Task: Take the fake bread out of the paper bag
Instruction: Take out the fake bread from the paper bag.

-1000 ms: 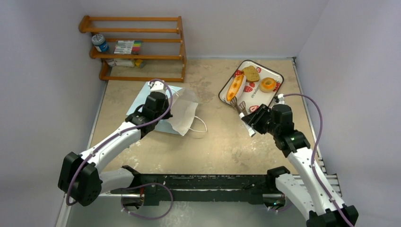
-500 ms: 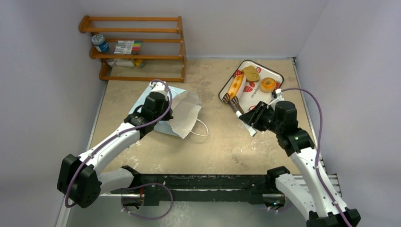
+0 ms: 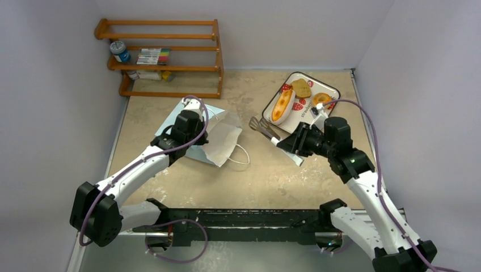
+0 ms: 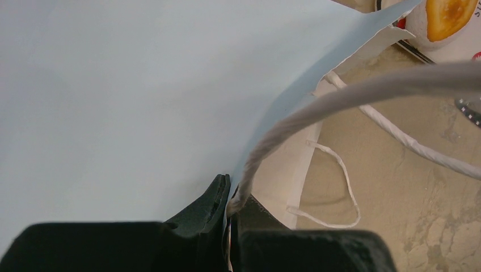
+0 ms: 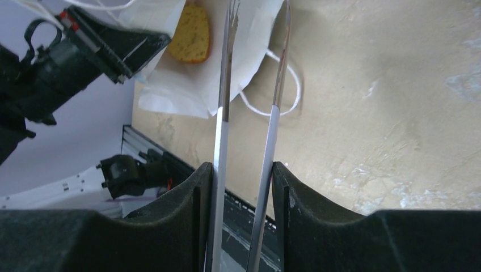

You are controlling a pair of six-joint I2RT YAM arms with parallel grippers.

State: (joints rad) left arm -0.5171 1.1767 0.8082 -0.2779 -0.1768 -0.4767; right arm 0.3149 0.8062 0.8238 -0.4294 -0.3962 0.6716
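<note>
Tongs (image 3: 266,131) sit clamped between the fingers of the right gripper (image 5: 241,173), which presses on their 2 white handles. The tongs' 2 arms stand spread, with nothing between the tips. They hang over the bare table (image 3: 255,175), right of centre, with the tips pointing left toward the bag (image 3: 221,141).

Left of centre, the bag lies on its side with its blue outside up and its white inside showing at the mouth, which faces right. The left gripper (image 4: 231,209) is pressed together on the bag's upper edge at the mouth and holds that edge raised. A cord is caught in the same pinch. 1 cord handle (image 3: 241,153) lies looped on the table just right of the mouth.

From the right wrist, 1 golden slice (image 5: 190,34) shows on the white paper inside the bag's mouth, beyond the tongs' tips and apart from them. The top view does not show it.

Farther right, the strawberry-print tray (image 3: 332,90) holds 3 pieces: the roll (image 3: 282,105) along its left side, a 2nd slice (image 3: 301,88) at its far side, and the doughnut (image 3: 322,99) to the right, partly hidden by the right arm's cable.

At the far left, a wooden shelf (image 3: 164,56) stands against the wall with a jar and markers on it.
</note>
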